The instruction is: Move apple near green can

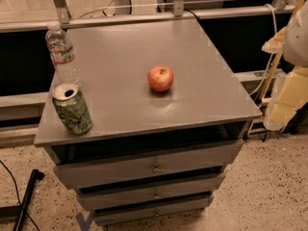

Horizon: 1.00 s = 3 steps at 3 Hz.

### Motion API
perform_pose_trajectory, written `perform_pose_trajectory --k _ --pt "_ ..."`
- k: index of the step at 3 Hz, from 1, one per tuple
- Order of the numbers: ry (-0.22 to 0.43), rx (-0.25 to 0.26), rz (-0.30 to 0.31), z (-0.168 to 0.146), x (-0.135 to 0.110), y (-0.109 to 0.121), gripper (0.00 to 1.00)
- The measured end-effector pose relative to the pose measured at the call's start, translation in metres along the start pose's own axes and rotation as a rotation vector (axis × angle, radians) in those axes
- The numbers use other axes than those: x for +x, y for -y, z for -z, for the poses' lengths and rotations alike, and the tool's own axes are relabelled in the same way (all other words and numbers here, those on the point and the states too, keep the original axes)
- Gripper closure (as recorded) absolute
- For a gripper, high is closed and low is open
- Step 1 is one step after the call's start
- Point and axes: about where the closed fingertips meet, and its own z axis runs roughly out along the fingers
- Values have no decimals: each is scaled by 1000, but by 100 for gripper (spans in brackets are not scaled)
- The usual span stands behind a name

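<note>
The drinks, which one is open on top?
The green can at the front left: its top has an open hole. The clear bottle behind it is capped. The tool hangs at the far right.

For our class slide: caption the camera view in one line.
Round red apple mid-top of grey drawer cabinet; green aluminium can front-left beside clear plastic bottle; claw at right frame edge.

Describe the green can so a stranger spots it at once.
On the grey drawer cabinet, look at the top's front-left corner, far from the pincer off its right side. The green can stands there: short, patterned, silver top open, unlike the taller clear water bottle behind it and the red apple mid-table.
</note>
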Motion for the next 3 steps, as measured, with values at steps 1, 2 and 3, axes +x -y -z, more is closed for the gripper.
perform_pose_trajectory --k 1,2,3 --pt "0 0 0 0 0 0 0" --pt "91 27 -17 -14 -22 24 0" --pt "243 56 -42 -37 -65 66 0"
